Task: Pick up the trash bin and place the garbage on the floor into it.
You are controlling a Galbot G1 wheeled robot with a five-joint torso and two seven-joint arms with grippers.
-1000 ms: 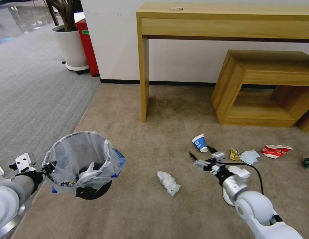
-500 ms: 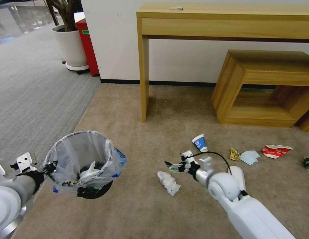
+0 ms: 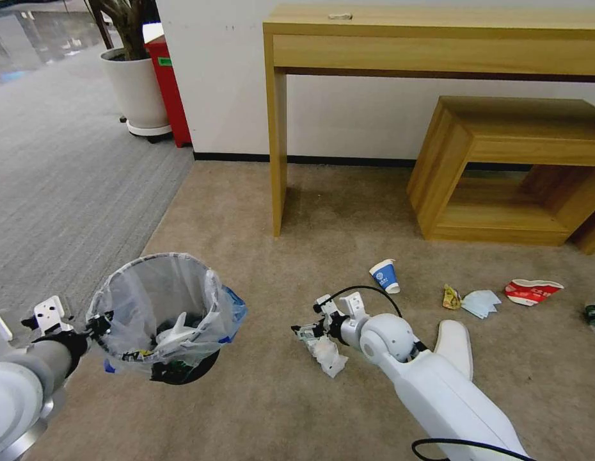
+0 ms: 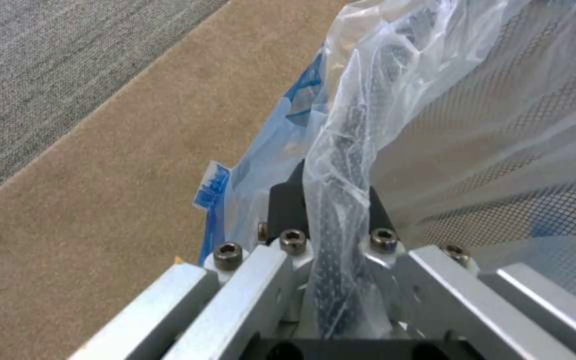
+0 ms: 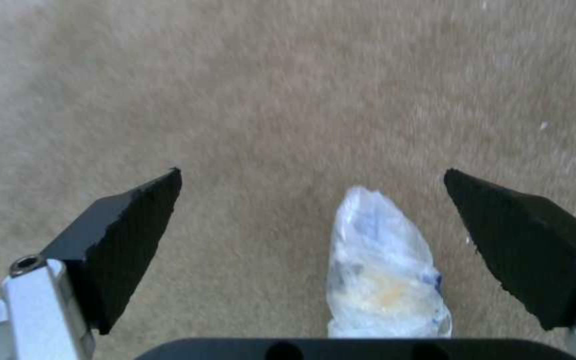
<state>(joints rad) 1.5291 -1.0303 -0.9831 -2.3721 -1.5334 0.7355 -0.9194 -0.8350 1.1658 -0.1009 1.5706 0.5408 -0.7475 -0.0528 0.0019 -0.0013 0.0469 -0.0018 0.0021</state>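
Right wrist view: the right end effector is spread wide, its two black wedge-shaped fingertips well apart and clear of everything, with a crumpled white plastic-wrapped piece of garbage lying on the tan carpet floor between them, nearer one finger than the other. Seen from the head camera, that end effector sits low over the carpet at about 5 o'clock in the picture, just beside the same white wad.

At 8 o'clock in the head view, the left end effector is clenched on the rim of the small round black trash bin lined with a crinkly clear plastic bag, holding it off the floor. The left wrist camera shows the black pads pinching the bag-wrapped rim, with a blue patch of the liner hanging outside. Inside the bin lie a white slipper-like item and some dark litter with a yellowish scrap; what else is in there I cannot tell.

Farther out on the carpet, towards 3 o'clock, sit a tipped blue-and-white paper cup, a small yellow-green crumpled wrapper, a pale blue face mask touching it, and a crushed red-and-white paper bowl. Beyond them, at 12 to 2 o'clock, stand a light wooden console tabletop and a low open wooden bench against the white wall.
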